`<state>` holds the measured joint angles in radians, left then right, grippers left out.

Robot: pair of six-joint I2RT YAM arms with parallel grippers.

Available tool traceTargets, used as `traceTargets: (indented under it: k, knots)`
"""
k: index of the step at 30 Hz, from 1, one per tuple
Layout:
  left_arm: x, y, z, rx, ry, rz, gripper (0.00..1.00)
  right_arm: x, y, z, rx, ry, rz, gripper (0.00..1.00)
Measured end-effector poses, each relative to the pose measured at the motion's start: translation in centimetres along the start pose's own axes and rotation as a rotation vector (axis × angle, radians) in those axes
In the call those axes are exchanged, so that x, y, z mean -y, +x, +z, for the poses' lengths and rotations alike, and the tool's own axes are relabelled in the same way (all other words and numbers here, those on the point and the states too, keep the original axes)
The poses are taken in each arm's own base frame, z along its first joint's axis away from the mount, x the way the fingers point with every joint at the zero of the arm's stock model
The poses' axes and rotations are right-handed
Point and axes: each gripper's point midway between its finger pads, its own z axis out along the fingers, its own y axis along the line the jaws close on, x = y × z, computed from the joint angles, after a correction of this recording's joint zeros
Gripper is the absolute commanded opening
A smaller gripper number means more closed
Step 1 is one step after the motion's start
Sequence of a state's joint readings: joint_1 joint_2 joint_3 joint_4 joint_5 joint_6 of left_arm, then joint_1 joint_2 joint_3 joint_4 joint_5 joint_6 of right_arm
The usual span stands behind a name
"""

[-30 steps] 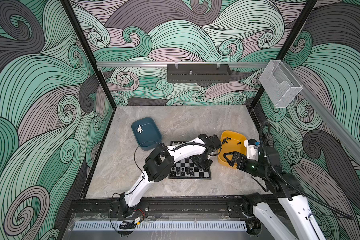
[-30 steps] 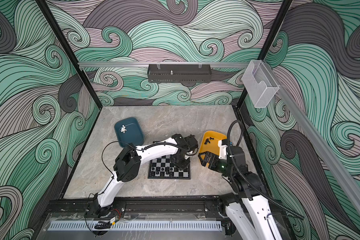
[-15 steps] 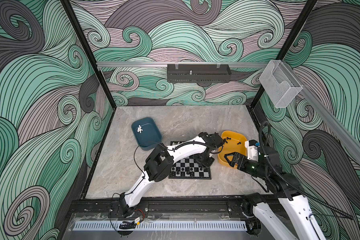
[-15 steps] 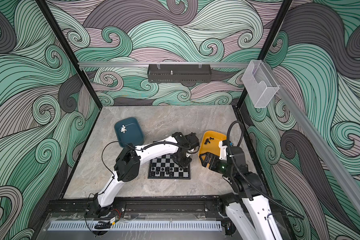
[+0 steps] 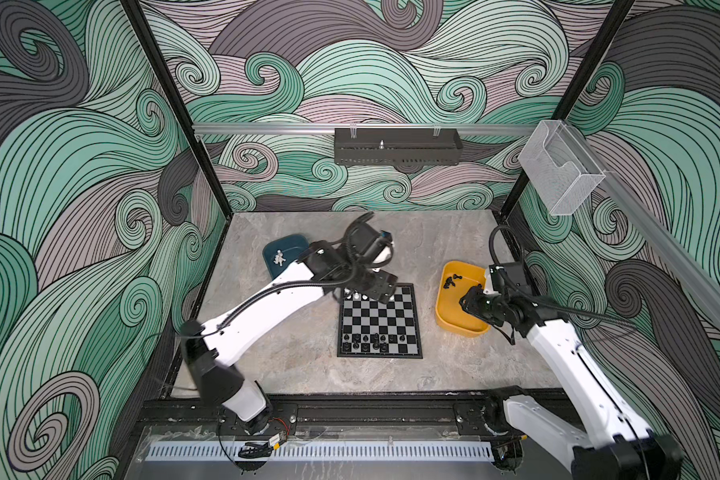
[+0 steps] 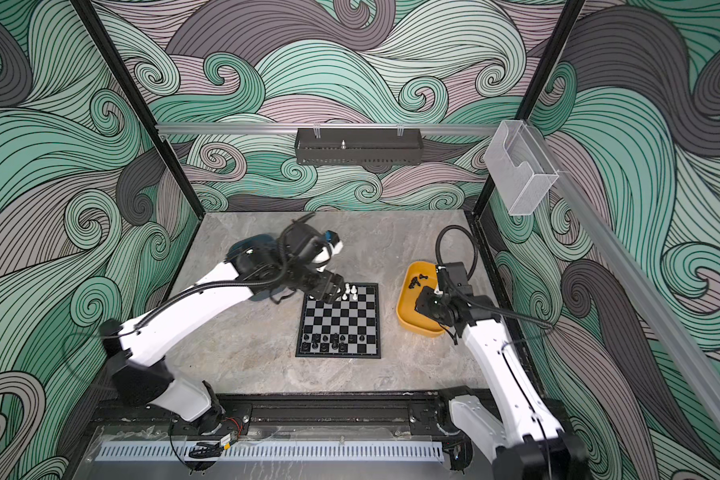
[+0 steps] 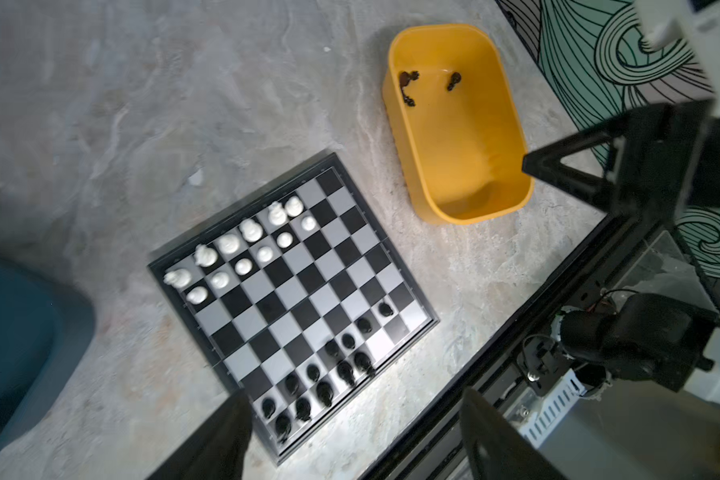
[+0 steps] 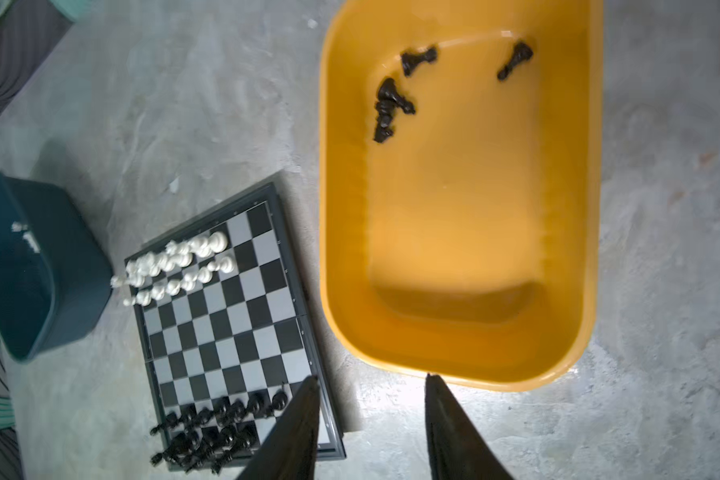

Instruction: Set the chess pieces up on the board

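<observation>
1. My left gripper is wide open and empty, over the far edge of the board; my right gripper has a small gap, empty;
2. Black chess pieces lie in the yellow tray, right of the board;
3. They look tiny, light, slippery; pinch the middle.

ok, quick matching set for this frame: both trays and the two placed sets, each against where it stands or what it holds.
1 yellow tray
2 teal tray
3 placed white pieces
4 placed black pieces

A far rows of the board, in both top views
B holds loose white pieces
C near rows of the board
D holds loose black pieces

Pairs: 1-D, 2-B, 3-A, 4-C
</observation>
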<state>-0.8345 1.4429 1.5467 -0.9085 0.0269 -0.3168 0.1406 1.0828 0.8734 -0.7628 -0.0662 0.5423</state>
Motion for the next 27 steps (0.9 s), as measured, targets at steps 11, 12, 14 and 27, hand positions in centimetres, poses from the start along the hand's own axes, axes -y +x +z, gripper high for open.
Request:
traceTargets:
  k: [11,12,14,27]
  knots:
    - [-8.4,7.2,0.0,0.13,-0.056,-0.11,0.99,0.5,2.2,8.3,-0.246,0.142,-0.101,0.19]
    - [-8.3,7.2,-0.1,0.147,-0.052,-0.105,0.99,0.5,2.7,8.3,-0.258,0.139,-0.108,0.19]
    - [-8.2,7.0,-0.7,0.188,-0.043,-0.097,0.99,0.8,4.0,8.1,-0.282,0.131,-0.112,0.21]
    - [-7.9,5.4,-1.8,0.277,-0.017,-0.092,0.99,1.7,10.4,4.3,-0.384,0.02,0.019,0.3]
